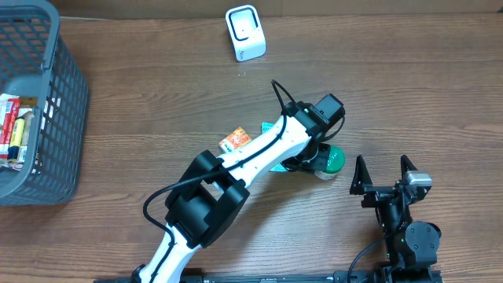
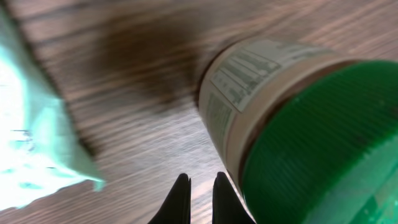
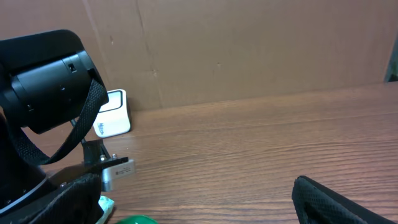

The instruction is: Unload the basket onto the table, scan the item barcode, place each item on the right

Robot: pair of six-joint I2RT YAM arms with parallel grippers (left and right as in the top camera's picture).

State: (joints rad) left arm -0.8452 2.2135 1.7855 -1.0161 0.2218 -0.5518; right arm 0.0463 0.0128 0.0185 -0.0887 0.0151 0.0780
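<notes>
Sitting right of centre on the surface (image 1: pixel 157 86), the jar (image 1: pixel 333 160) with the green lid has the left fingers (image 2: pixel 200 185) pressed together just beside it, gripping nothing. A teal packet (image 2: pixel 31 137) lies on their other side. The right fingers (image 1: pixel 383 171) stand wide apart near the jar, empty. The white scanner (image 1: pixel 245 33) stands well apart at the far edge.

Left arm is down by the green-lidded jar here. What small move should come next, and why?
Probably open the left gripper and shift it onto the teal packet. Its jaws are shut on nothing, with the tips beside the jar on the table, so no grasp is possible yet. The scanner stands well away at the far edge.
</notes>
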